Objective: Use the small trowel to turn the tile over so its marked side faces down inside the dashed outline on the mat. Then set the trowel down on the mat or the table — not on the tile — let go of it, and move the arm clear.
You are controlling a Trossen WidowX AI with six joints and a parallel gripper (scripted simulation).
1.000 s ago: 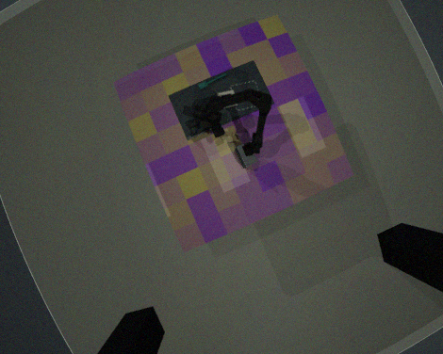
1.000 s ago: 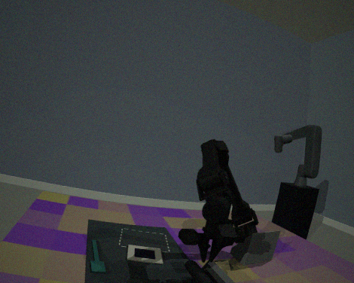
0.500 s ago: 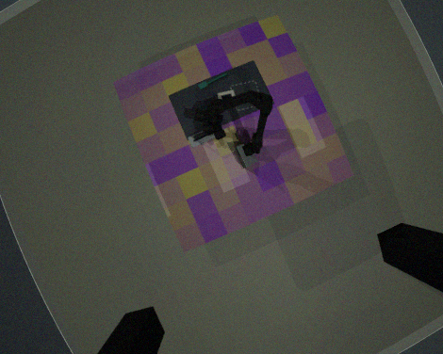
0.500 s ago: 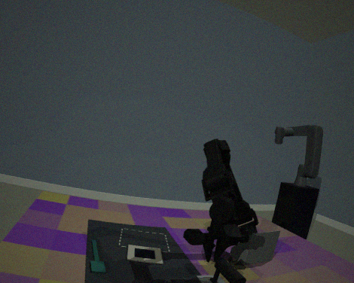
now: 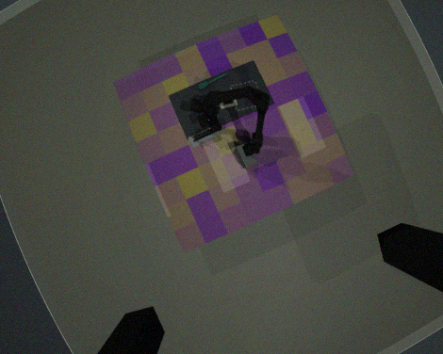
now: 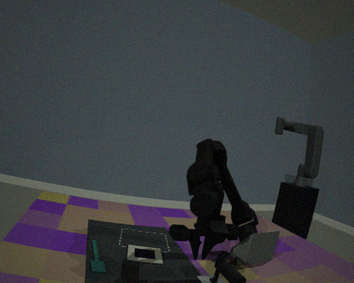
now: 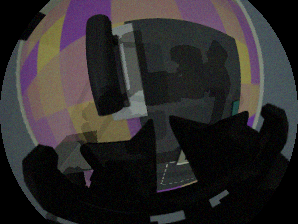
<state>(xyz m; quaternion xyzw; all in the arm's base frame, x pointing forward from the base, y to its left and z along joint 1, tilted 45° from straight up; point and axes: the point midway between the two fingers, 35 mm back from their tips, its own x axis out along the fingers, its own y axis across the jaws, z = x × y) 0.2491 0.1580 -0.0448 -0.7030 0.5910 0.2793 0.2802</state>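
The teal trowel (image 5: 213,81) (image 6: 96,260) lies on the dark work surface (image 5: 180,100) (image 6: 102,226), and a bit of it shows in the wrist view (image 7: 235,107). The tile (image 6: 130,255) shows a pale border around a dark rectangle on its upper face; it lies at the near edge of the dashed outline (image 5: 244,85) (image 6: 120,238) and covers part of it in the exterior view. My gripper (image 6: 199,258) (image 7: 161,120) is open by a small gap, empty, with fingertips pointing down, right of the tile in the exterior view. The arm hides part of the surface in the top view.
A black cylinder (image 6: 230,268) (image 7: 101,65) stands close by a light grey strip (image 5: 205,138) (image 7: 135,95) at the work surface's edge. A grey panel (image 6: 261,246) stands beside the arm. Behind it, another jointed arm (image 6: 315,150) tops a black block (image 6: 295,208).
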